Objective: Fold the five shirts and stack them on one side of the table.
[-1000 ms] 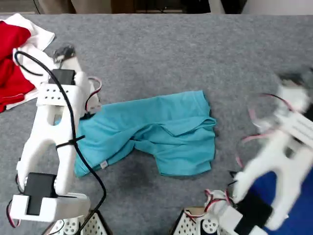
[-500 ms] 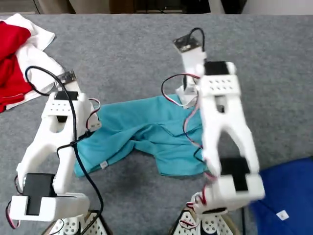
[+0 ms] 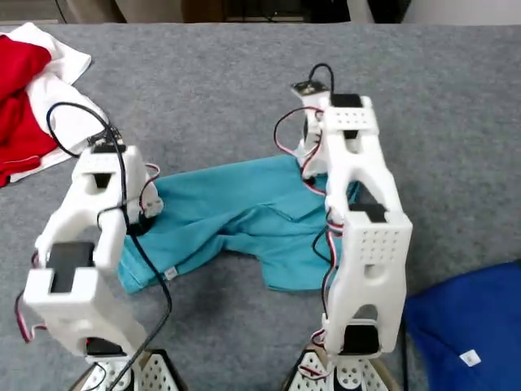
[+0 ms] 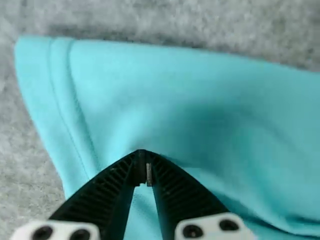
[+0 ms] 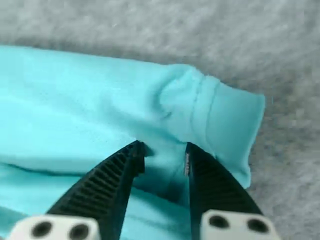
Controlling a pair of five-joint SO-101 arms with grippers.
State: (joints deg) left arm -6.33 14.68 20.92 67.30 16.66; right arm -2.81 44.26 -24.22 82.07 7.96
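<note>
A teal shirt lies crumpled across the middle of the grey table. My left gripper is shut with its tips pressed on the cloth close to a hemmed edge, at the shirt's left end in the high view. My right gripper stands open with its fingertips pressed into the shirt beside a folded hem corner, at the shirt's upper right part. A red shirt lies on a white one at the far left corner.
A blue shirt lies at the near right edge of the table. The two arm bases stand at the near edge. Bare grey felt stretches along the far side and at the far right.
The right arm has swung from the blue shirt at the near right over to the teal shirt's upper right part. The left arm has lowered a little onto the shirt's left end.
</note>
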